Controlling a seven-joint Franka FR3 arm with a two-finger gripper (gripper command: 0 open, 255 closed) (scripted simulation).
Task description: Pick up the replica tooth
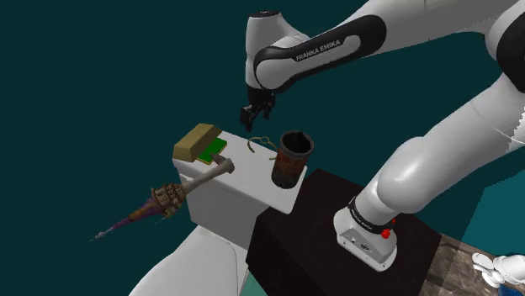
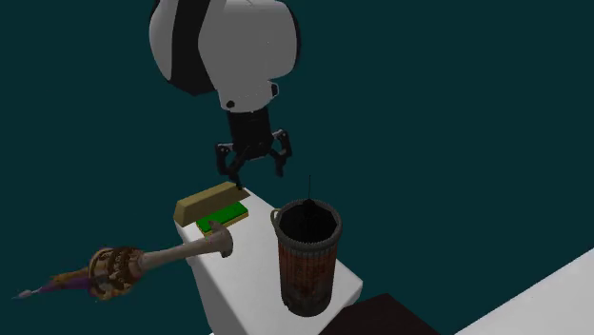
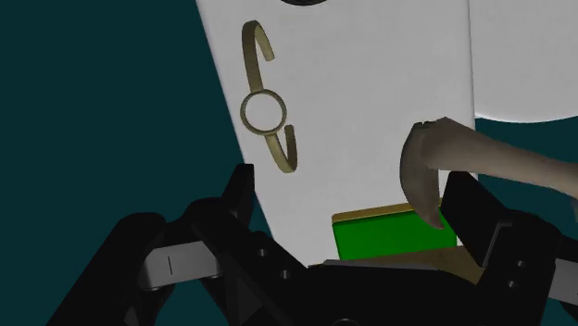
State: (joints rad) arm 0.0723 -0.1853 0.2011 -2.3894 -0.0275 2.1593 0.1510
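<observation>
Black gripper (image 3: 350, 190), 2 fingers apart, above white table (image 3: 370, 93) edge, beige tooth (image 3: 421, 171) lying beside green block (image 3: 394, 236)

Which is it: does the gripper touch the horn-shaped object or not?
Apart. The shoulder view shows the open gripper hanging in the air, well above the horn-shaped object lying on the white block.

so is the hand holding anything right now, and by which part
Nothing is held: the hand hangs open above the table, fingers apart.
</observation>
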